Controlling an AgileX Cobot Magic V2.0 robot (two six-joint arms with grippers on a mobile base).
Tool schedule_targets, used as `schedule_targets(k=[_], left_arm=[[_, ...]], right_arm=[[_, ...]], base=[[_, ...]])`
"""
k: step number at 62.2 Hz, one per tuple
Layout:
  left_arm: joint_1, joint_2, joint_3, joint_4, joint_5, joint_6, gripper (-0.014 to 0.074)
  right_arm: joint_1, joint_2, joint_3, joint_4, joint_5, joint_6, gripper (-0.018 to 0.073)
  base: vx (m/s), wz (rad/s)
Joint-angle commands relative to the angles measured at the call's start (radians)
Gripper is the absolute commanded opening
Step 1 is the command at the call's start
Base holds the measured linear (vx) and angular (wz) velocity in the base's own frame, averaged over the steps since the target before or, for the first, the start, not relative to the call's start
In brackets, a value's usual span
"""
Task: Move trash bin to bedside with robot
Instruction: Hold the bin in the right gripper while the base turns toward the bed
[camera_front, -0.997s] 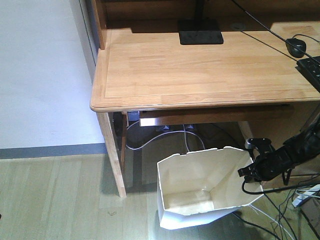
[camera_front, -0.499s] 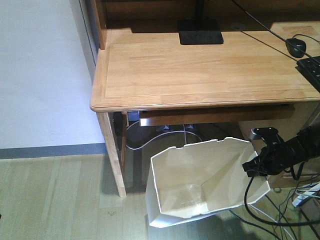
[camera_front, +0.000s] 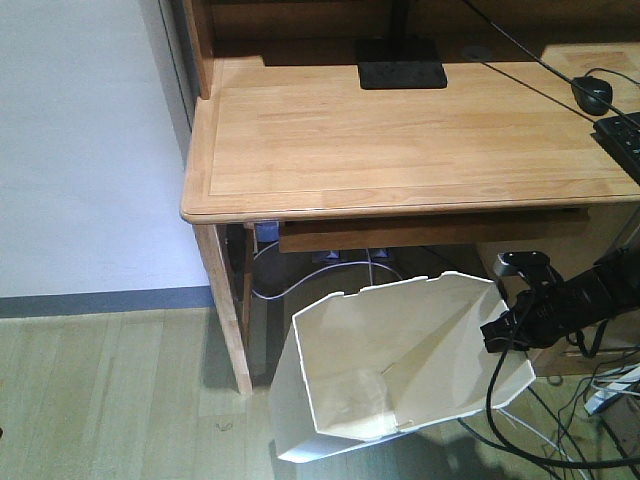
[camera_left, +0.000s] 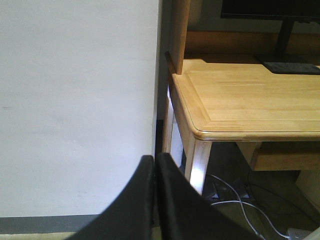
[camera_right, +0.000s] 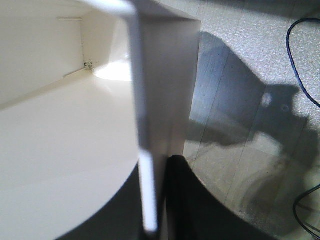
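The white trash bin (camera_front: 390, 370) is tilted, with its octagonal rim and cream inside facing me, in front of the light wooden desk (camera_front: 400, 140). My right gripper (camera_front: 503, 330) is shut on the bin's right wall at the rim. In the right wrist view one black finger (camera_right: 200, 205) lies outside the thin white wall (camera_right: 142, 150) and the other lies inside. My left gripper (camera_left: 155, 162) is shut and empty, facing the white wall and the desk corner. The bed is out of view.
A desk leg (camera_front: 225, 300) stands left of the bin. White and black cables (camera_front: 330, 275) lie under the desk and on the floor at the right (camera_front: 560, 440). A monitor base (camera_front: 400, 65), a mouse (camera_front: 592, 93) and a keyboard (camera_front: 620, 135) sit on the desk.
The bin has tipped further and shifted left, its lower edge swinging toward the desk leg. My right gripper has risen slightly with the bin's rim in its hold.
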Motion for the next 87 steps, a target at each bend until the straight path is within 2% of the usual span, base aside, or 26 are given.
schedule_targets(k=[1,46,87], left_arm=[[0.0,-0.014,0.012,-0.004,-0.069,-0.006,-0.0006],[0.0,-0.014,0.012,-0.004,-0.069,-0.006,-0.0006],[0.0,-0.014,0.012,-0.004,-0.069,-0.006,-0.0006]], right_arm=[[-0.002,-0.075,-0.013,0.071,0.168,0.009,-0.0005],[-0.002,-0.075,-0.013,0.072,0.168,0.009,-0.0005],[-0.002,-0.075,-0.013,0.072,0.167,0.009,-0.0005]], base=[[0.0,0.0],[-0.01,0.06],[-0.04,0.52]])
